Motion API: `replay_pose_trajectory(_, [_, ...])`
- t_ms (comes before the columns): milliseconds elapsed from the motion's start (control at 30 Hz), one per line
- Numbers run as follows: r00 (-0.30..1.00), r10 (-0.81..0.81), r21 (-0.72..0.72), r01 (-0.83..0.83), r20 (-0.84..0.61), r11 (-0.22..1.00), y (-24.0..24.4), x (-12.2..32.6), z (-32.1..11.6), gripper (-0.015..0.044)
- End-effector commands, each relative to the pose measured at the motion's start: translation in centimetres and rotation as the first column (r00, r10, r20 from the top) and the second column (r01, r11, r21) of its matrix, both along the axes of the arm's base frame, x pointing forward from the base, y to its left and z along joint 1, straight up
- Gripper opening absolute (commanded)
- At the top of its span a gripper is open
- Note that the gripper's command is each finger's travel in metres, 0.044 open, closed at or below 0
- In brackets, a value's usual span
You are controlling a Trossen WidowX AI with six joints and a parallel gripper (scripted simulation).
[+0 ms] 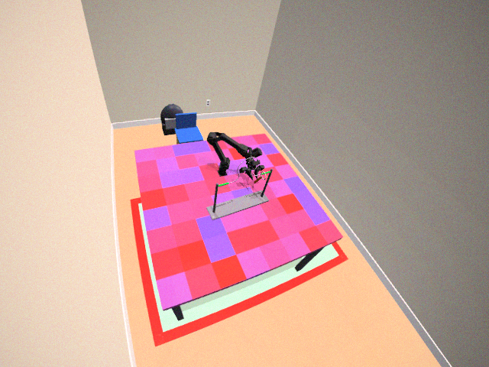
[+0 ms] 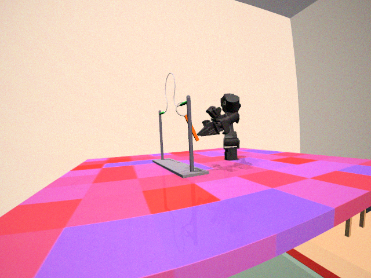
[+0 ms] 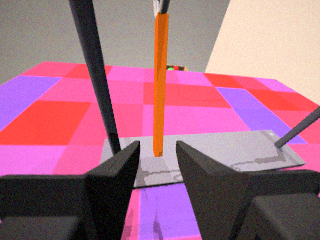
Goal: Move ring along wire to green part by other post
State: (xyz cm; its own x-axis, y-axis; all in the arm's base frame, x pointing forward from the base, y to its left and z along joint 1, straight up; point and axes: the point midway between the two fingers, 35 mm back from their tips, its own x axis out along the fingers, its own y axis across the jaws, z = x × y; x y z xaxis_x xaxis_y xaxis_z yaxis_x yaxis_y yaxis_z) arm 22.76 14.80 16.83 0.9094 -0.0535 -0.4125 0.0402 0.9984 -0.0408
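The ring [image 2: 177, 111] hangs around the green part [image 2: 182, 103] [image 1: 266, 173] beside the near post [image 2: 189, 134] [image 1: 266, 183] [image 3: 95, 65]. Its orange handle [image 1: 258, 179] [image 2: 193, 131] [image 3: 160, 85] slants down toward the robot in the exterior view. My gripper [image 1: 252, 177] [image 2: 198, 135] [image 3: 158, 145] is partly open and empty. Its fingertips are close to the handle's lower end, which shows between them in the wrist view; whether they touch is unclear. The thin grey wire [image 2: 170, 73] arches up between the green parts. The other green part [image 1: 223, 184] [image 2: 162, 112] is by the far post [image 1: 215, 198] [image 2: 161, 137] [image 3: 300, 127].
Both posts stand on a grey base plate [image 1: 237, 206] [image 2: 179, 168] [image 3: 235, 150] on the patchwork table [image 1: 252, 235] [image 2: 119, 239]. The near post rises close to the left of the handle in the wrist view. A blue chair [image 1: 189, 134] is behind the table.
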Motion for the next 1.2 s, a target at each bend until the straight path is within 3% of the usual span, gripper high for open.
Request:
replay_pose_trajectory(0, [1.0, -0.003, 0.002, 0.003, 0.002, 1.0, 0.0, 0.0, 0.1, 0.016])
replay_pose_trajectory(100, [1.0, -0.003, 0.002, 0.003, 0.002, 1.0, 0.0, 0.0, 0.1, 0.016])
replay_pose_trajectory(467, [1.0, 0.004, -0.002, -0.004, 0.009, 1.0, 0.1, -4.0, 2.0, 0.044])
replay_pose_trajectory(1167, [1.0, 0.004, -0.002, -0.004, 0.009, 1.0, 0.1, -4.0, 2.0, 0.044])
